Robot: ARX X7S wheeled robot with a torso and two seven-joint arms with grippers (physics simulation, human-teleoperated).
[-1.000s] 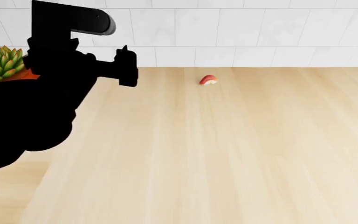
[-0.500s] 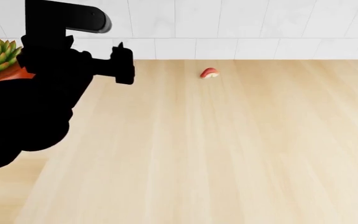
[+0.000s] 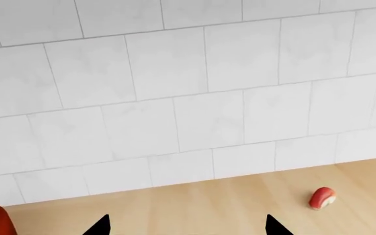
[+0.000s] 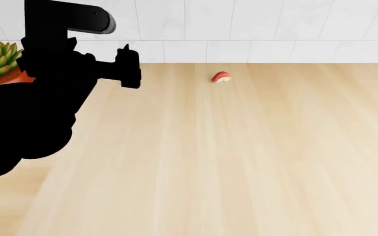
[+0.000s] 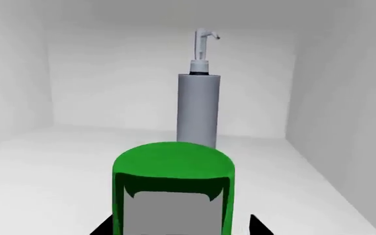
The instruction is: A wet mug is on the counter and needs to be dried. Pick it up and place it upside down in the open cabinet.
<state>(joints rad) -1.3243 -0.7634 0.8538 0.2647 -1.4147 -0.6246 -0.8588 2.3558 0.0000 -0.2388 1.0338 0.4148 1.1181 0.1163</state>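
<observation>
Placing step: mug (image 5: 172, 188) inside white cabinet (image 5: 332, 147), between right gripper (image 5: 175, 230) jaws, grip unclear; next judge inversion, release. Left gripper (image 3: 186, 227) spread, empty

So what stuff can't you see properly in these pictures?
- Mug: right wrist view, bottom edge cuts it off; handle unseen, resting or held unclear.
- Right gripper: only two dark fingertips show; grip unclear.
- Succulent pot: head view, the left arm covers it.
- Red thing on the counter: small, probably a piece of sushi.
</observation>
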